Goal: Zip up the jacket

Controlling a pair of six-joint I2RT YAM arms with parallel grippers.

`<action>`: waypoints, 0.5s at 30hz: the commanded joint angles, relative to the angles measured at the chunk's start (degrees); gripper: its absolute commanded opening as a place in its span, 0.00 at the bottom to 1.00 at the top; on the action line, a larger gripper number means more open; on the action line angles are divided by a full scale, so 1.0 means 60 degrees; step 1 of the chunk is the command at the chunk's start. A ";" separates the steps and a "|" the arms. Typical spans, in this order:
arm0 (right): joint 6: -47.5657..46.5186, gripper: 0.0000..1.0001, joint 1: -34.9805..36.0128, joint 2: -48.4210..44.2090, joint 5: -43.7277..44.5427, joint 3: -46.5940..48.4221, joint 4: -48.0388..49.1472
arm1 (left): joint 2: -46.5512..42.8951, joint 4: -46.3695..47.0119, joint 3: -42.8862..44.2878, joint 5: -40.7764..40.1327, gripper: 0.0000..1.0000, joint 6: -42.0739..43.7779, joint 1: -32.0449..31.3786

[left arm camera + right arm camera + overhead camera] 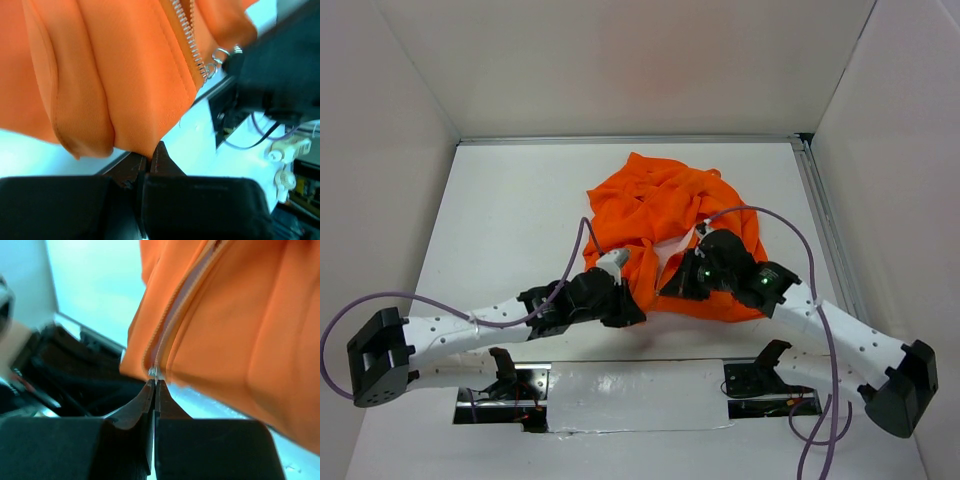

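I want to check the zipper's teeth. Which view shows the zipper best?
Left wrist: the zipper is sharp there, with silver teeth and ring pull both plain. The right wrist view shows it blurred, its lower end at the tips of the right tool. The top view shows only the crumpled jacket; no teeth can be made out.

Left arm (450, 335) and right arm (850, 335) had white shells with rows of small dark dots, possibly screws. Bases (378, 358), elbows and wrist housings were black. A purple cable (760, 209) ran from each base up to its wrist. Green lights (763, 283) glowed on the right wrist. Fingers (167, 407) were black, tapering to thin tips.
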 commanded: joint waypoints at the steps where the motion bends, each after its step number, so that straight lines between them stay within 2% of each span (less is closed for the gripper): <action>1: -0.0446 0.00 -0.0768 0.0435 0.2630 0.1150 0.0636 | -0.0199 -0.2830 -0.1032 0.1472 0.00 -0.0014 -0.0411; 5: -0.0475 0.00 -0.1061 0.0642 0.3368 0.1222 0.0505 | -0.0537 -0.2947 -0.1370 0.2076 0.00 -0.0145 -0.0455; 9: -0.1393 0.00 -0.0786 0.0132 0.2230 0.0873 0.1219 | -0.0567 -0.3487 -0.1167 0.1523 0.00 -0.0336 -0.0455; 11: -0.1618 0.00 -0.0363 0.0086 0.2268 0.0783 0.1383 | -0.0422 -0.3868 -0.0801 0.1199 0.00 -0.0481 -0.0441; 12: -0.1836 0.00 -0.0244 0.0115 0.2270 0.0812 0.1397 | -0.0377 -0.4146 -0.0350 0.0893 0.18 -0.0482 -0.0440; 14: -0.2013 0.00 0.0078 0.0159 0.2299 0.0885 0.1252 | -0.0304 -0.4382 0.0193 0.0627 0.48 -0.0584 -0.0455; 15: -0.1912 0.00 0.0152 0.0246 0.2241 0.0915 0.1193 | -0.0318 -0.4354 0.0284 0.0539 0.57 -0.0556 -0.0455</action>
